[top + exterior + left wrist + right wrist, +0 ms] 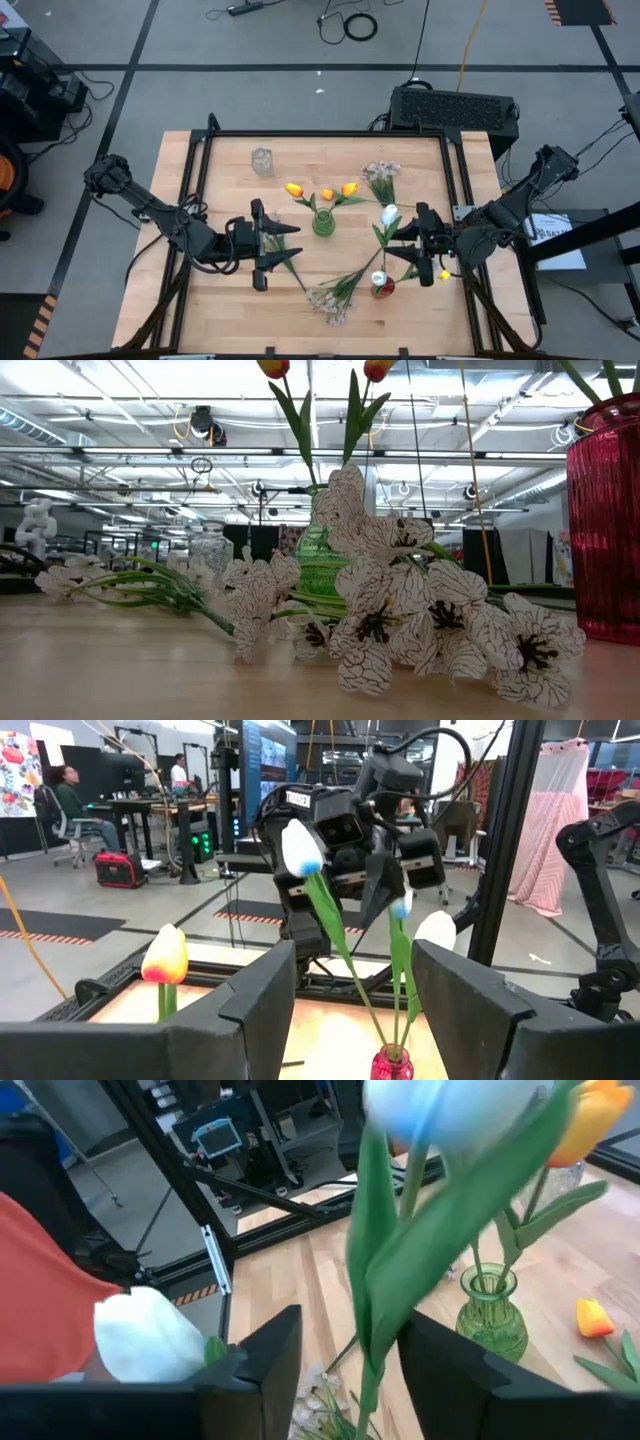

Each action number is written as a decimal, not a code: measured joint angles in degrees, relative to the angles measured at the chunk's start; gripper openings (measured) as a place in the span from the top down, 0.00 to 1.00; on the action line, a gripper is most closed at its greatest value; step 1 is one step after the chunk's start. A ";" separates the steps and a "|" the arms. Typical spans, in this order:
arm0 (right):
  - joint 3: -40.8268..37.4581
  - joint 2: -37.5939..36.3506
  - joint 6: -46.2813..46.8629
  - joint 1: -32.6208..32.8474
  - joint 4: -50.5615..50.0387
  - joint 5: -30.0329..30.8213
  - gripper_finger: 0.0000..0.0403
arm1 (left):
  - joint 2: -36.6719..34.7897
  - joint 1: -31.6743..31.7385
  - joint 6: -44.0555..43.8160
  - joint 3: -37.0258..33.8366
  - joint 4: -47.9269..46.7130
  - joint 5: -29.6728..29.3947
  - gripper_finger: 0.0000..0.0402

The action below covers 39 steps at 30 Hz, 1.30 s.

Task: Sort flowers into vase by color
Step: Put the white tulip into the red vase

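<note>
Black-veined white blossoms (420, 625) of a flower spray are seen lying on the wooden counter (120, 670) closest to the low camera, with a red vase (605, 520) just to their right and a green vase (318, 555) behind them. From above, the green vase (323, 222) is shown near the counter's middle, holding two orange-yellow tulips (337, 191), while a third orange tulip (293, 188) lies beside it. A second spray (381, 172) is found farther back, and a clear glass vase (262, 160) stands toward the far left. The right gripper (412, 244) is held over the red vase (381, 286), its fingers (262, 1365) opening around the green stem of a white tulip (389, 213). The left gripper (268, 245) hovers left of the green vase, its fingers (255, 1010) spread with nothing between them.
</note>
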 joint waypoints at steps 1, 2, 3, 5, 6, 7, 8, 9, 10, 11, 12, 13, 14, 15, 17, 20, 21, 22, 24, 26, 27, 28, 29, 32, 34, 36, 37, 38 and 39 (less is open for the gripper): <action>0.00 -0.72 0.22 0.00 -0.70 -0.04 0.59 | 0.00 0.00 0.00 0.00 -0.01 0.00 0.48; 0.00 -1.38 0.45 0.00 -1.54 -0.13 0.57 | 0.00 0.00 0.00 0.00 0.00 0.00 0.48; 0.00 -2.02 0.90 0.00 -2.49 -0.21 0.55 | 0.00 0.00 0.00 0.00 -0.02 0.00 0.48; 0.00 -3.41 1.51 0.00 -3.86 -0.25 0.51 | 0.00 0.00 0.00 0.00 0.00 0.00 0.48; -0.02 -4.08 1.59 0.00 -4.24 -0.25 0.48 | 0.00 0.00 0.00 0.00 -0.02 0.00 0.48; -0.02 -4.80 1.60 0.00 -4.69 -0.25 0.46 | 0.00 0.00 0.02 0.00 0.00 0.00 0.48; -0.01 -5.50 1.60 0.00 -5.07 -0.27 0.44 | 0.00 0.00 0.02 0.00 -0.01 0.00 0.48; 0.00 -6.19 1.57 0.00 -5.27 -0.39 0.42 | 0.00 0.00 0.02 0.00 -0.01 0.00 0.48; -0.02 -6.94 1.45 0.00 -5.36 -0.78 0.41 | 0.00 0.00 0.02 0.00 -0.01 0.00 0.48; -0.01 -7.73 1.19 0.00 -5.35 -1.41 0.39 | 0.00 0.00 0.02 0.00 -0.02 0.00 0.48; 0.00 -8.46 0.97 0.00 -5.32 -1.57 0.38 | 0.00 0.00 0.02 0.00 -0.02 0.00 0.48; -0.01 -9.19 0.73 0.00 -5.33 -1.67 0.37 | 0.00 0.00 0.02 0.00 -0.01 0.00 0.48; 0.00 -9.89 0.27 0.00 -5.34 -1.77 0.37 | 0.00 0.00 0.02 0.00 -0.02 0.00 0.48; -0.02 -10.49 -0.12 0.00 -5.40 -2.12 0.37 | 0.00 0.00 0.02 0.00 -0.02 0.00 0.48; 0.00 -11.85 -1.19 0.00 -5.77 -3.49 0.37 | 0.00 0.00 0.04 0.00 -0.02 0.00 0.48; 0.00 -13.83 -1.95 0.00 -7.83 -4.49 0.38 | 0.00 0.00 0.04 0.00 -0.06 0.00 0.48; -0.01 -14.45 -2.14 0.00 -9.09 -4.54 0.38 | 0.00 0.00 0.04 0.00 -0.12 0.00 0.48; 0.00 -15.03 -2.25 0.00 -10.41 -4.54 0.39 | 0.00 0.01 0.04 0.00 -0.15 0.00 0.48; -0.02 -15.85 -2.27 0.00 -13.19 -4.51 0.40 | 0.00 0.00 0.04 -0.01 -0.17 0.00 0.48; -0.02 -15.85 -2.87 0.00 -14.98 -4.44 0.41 | 0.00 0.00 0.05 -0.04 -0.17 0.00 0.48; -0.01 -15.50 -3.74 0.00 -15.20 -4.41 0.42 | 0.00 0.02 0.04 -0.04 -0.17 0.00 0.48; -0.01 -14.93 -4.87 0.00 -14.93 -4.37 0.43 | 0.00 0.00 0.06 -0.04 -0.17 0.00 0.48; 0.00 -14.25 -5.97 0.00 -14.24 -4.25 0.43 | 0.00 0.00 0.06 -0.04 -0.17 0.00 0.48; -0.04 -11.79 -9.19 -0.02 -10.05 -4.25 0.45 | 0.00 0.02 0.06 -0.04 -0.17 0.00 0.48; -0.04 -10.06 -11.25 -0.19 -6.21 -3.63 0.46 | 0.00 0.02 0.06 -0.04 -0.17 0.00 0.48; -0.04 -8.42 -12.26 -0.56 -3.76 -2.78 0.47 | 0.00 0.02 0.05 -0.04 -0.16 0.00 0.48; -0.04 -7.73 -12.49 -0.82 -3.03 -2.75 0.47 | 0.00 0.02 0.04 -0.04 -0.15 0.00 0.48; -0.04 -7.13 -12.69 -1.16 -2.34 -2.72 0.47 | -0.01 0.02 0.04 -0.04 -0.15 0.00 0.48; -0.04 -6.55 -12.81 -1.47 -1.85 -2.67 0.48 | -0.02 0.02 0.04 -0.04 -0.15 0.00 0.48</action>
